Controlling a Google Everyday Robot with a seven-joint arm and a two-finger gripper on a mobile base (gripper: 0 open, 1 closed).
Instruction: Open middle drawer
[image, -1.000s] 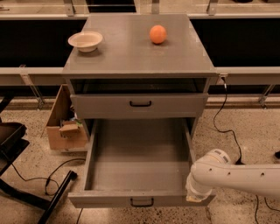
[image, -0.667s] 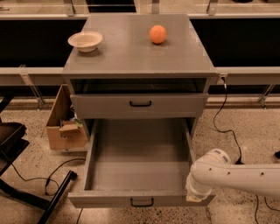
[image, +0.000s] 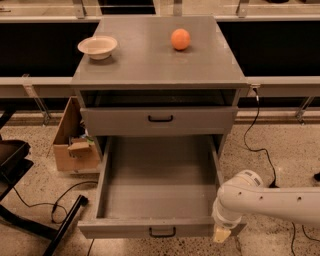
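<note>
Gripper (image: 221, 233) first: open or closed, we cannot tell. It sits at the front right corner of the middle drawer (image: 160, 185), pulled well out beneath another drawer (image: 125, 121); a bowl (image: 97, 47) and an orange (image: 180, 39) rest on the cabinet top (image: 150, 67).

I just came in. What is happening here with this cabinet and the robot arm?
The robot's white arm reaches in from the right, and its gripper is low at the front right corner of the middle drawer. That drawer is pulled far out, with its grey interior in view, so the opening looks done or nearly done. The drawer above shows only a narrow dark gap over its front. A bowl and an orange sit on the cabinet top, away from the gripper.
</note>
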